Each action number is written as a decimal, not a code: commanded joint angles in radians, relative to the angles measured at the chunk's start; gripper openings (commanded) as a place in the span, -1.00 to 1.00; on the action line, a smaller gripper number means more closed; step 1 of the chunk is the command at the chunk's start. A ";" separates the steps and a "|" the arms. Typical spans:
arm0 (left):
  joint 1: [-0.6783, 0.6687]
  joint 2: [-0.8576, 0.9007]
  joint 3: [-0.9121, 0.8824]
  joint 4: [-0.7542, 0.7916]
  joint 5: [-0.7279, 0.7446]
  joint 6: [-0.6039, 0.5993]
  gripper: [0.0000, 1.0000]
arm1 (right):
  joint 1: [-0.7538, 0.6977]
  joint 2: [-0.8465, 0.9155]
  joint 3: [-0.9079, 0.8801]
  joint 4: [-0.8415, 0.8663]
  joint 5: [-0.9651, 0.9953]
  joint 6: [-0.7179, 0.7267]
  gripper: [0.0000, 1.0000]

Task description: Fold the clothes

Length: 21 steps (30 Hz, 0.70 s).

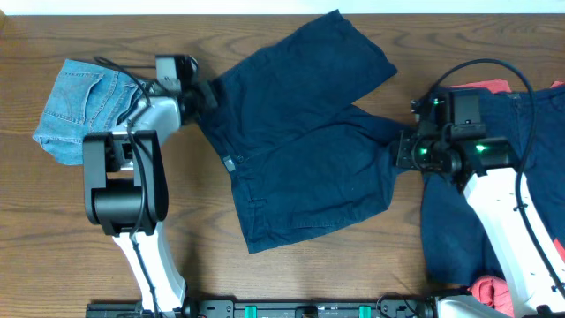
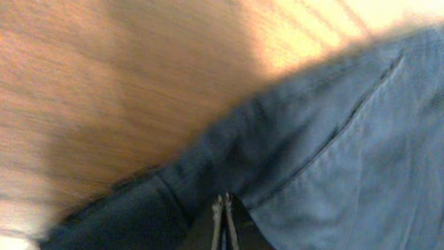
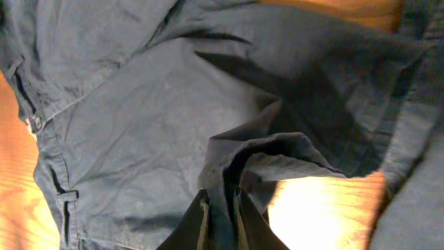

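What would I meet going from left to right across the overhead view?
First the light-blue denim shorts → left claw → navy shorts spread on the table → right claw → second dark garment at the right side.

The big shorts [image 1: 300,132] are dark blue, all one colour. Left of them lie small shorts [image 1: 79,106], light blue like jeans. Right of them is more dark blue cloth [image 1: 450,230] and a red piece [image 1: 490,86]. Under them the table [image 1: 353,274] is brown with wavy wood lines.
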 commanded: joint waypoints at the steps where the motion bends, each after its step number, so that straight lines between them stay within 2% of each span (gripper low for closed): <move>1: 0.003 -0.002 0.169 -0.129 -0.039 0.095 -0.88 | 0.029 0.000 0.005 -0.014 0.060 0.041 -0.85; 7: 0.003 -0.039 0.350 -0.575 -0.039 0.127 -0.88 | 0.022 0.000 0.005 -0.075 0.290 0.194 -0.92; 13: 0.002 -0.183 0.359 -0.884 -0.039 0.183 -0.88 | 0.019 0.000 0.005 -0.087 0.293 0.200 -0.92; 21: -0.005 -0.409 0.313 -1.250 -0.039 0.142 -0.85 | 0.018 0.000 0.005 -0.136 0.288 0.229 -0.89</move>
